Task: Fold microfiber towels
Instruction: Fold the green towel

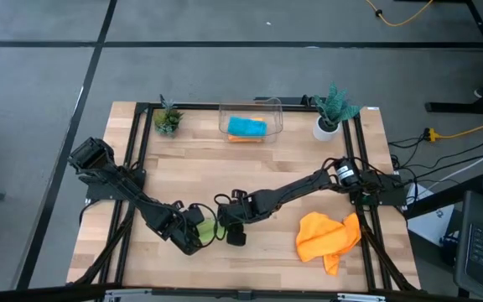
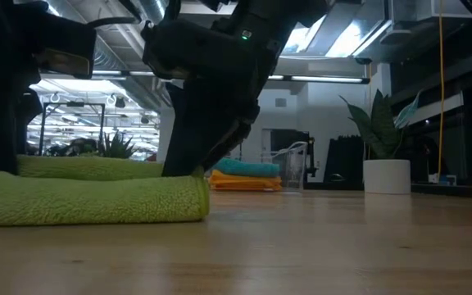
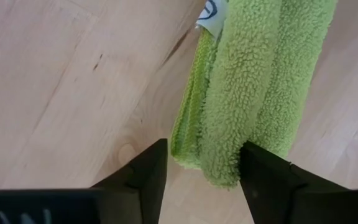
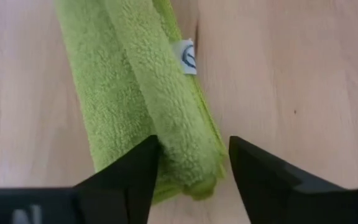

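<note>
Near the front edge of the pale wooden-plank worktop (image 1: 250,159), left of its middle, lies the lime green microfiber towel (image 1: 204,227), folded into a narrow, thick strip with a small white tag (image 4: 188,56) at its long side. Both grippers meet over it. The left gripper (image 3: 204,171) stands at one short end with its dark fingers (image 3: 145,177) spread, the towel end lying loose between them. The right gripper (image 4: 191,165) stands at the other short end, likewise released, its fingers (image 4: 132,174) parted on either side of the fold.

Toward the front right corner sits a crumpled orange microfiber towel (image 1: 329,238), unfolded.

At the back edge, near its middle, a clear plastic bin (image 1: 251,118) holds a folded teal-blue microfiber towel (image 1: 247,127) lying on a folded orange towel (image 1: 246,139). A small green potted plant (image 1: 168,119) stands left of the bin, and a spiky green plant in a white pot (image 1: 331,111) stands near the back right corner.
</note>
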Tool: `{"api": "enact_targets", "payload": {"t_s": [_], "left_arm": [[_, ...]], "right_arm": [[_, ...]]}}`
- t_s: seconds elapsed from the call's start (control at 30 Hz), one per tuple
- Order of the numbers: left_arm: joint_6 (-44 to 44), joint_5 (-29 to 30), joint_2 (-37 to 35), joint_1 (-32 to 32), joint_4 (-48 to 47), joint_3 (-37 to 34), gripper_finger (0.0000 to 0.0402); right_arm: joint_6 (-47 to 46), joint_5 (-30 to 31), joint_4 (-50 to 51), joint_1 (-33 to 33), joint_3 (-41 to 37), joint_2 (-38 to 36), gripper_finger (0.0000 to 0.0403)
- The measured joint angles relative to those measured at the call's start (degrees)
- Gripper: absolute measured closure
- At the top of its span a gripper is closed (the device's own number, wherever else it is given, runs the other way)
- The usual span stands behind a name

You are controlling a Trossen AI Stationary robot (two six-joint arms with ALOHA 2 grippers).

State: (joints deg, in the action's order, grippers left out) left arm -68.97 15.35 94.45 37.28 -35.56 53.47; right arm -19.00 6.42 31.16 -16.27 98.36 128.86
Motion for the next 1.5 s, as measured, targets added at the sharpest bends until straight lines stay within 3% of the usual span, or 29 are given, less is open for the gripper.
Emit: {"api": "enact_targets", "payload": {"t_s": [0.2,0.6,0.87,1.17,1.37,1.5], "left_arm": [[0.0,-1.6,0.0,-0.2,-0.8,0.0,0.0219],[2.0,-2.8,0.0,-1.7,-7.9,4.4,0.0215],[2.1,-2.9,-0.6,-3.7,-10.4,4.5,0.0163],[-0.1,-4.5,-11.7,-2.2,-10.3,6.0,0.0153],[-3.1,-6.6,-19.5,2.3,-9.8,5.9,0.0154],[-5.3,-4.0,-22.6,6.2,-9.6,5.9,0.0154]], "right_arm": [[0.0,0.0,6.1,1.1,4.1,0.0,0.0172],[-0.2,-0.9,10.8,2.0,8.5,0.0,0.0169],[-3.4,-2.0,12.6,2.1,8.9,-0.1,0.0169],[-3.3,-2.2,18.9,1.5,15.4,-0.3,0.0169],[-7.4,-5.0,20.5,-0.8,19.8,-0.3,0.0180],[-5.9,-5.6,24.8,-3.7,22.7,-0.3,0.0198]]}}
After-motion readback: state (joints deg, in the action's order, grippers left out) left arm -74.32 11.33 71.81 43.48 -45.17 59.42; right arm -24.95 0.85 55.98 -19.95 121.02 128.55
